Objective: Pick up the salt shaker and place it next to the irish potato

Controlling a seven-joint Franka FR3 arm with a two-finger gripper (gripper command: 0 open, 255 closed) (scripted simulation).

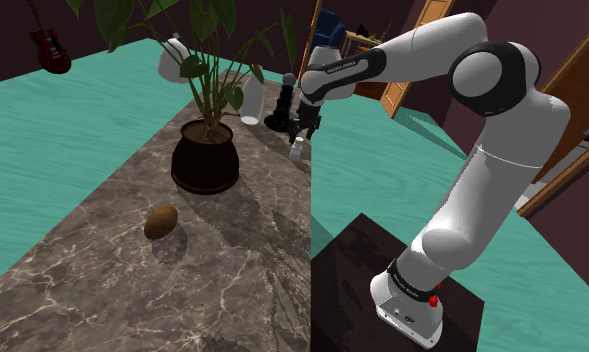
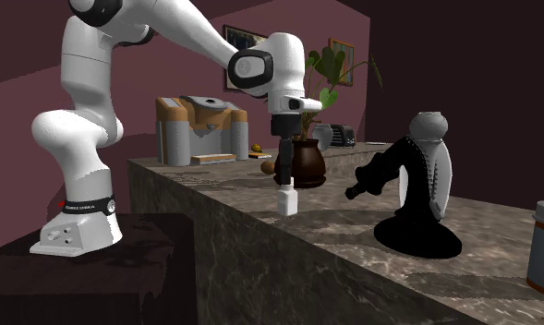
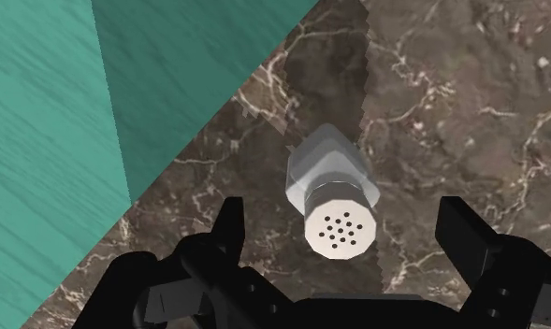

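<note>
"Near the edge of the surface [image 1: 232,260], what stood under the arm?"

"That was the salt shaker [image 1: 298,150]. It stood up straight on the brown stone, close to the side where the green floor [image 1: 62,130] began."

"What did it look like?"

"It had a pale, see-through body and a white cap [image 3: 340,228] with little holes on top."

"Where was the end effector [image 2: 284,183]?"

"It hung right over the shaker and pointed down. Its two black fingers [image 3: 228,224] were spread wide, one on each side of the cap."

"Did they hold it?"

"No. There was a gap on both sides, so nothing was gripped. The shaker just sat on the stone between them."

"And the potato?"

"The brown potato [image 1: 161,221] lay far along the surface, well apart from the shaker. A dark plant pot [image 1: 205,158] with big green leaves stood roughly between them, a bit off to one side."

"Was anything else up there?"

"Yes. A black machine [image 2: 417,185] with a white side stood past the shaker, on the side away from the potato."

"What did the arm sit on?"

"Its white foot sat on a dark box [image 1: 372,270] right beside the surface. A red guitar [image 1: 49,42] showed far off by the dark wall."
</note>
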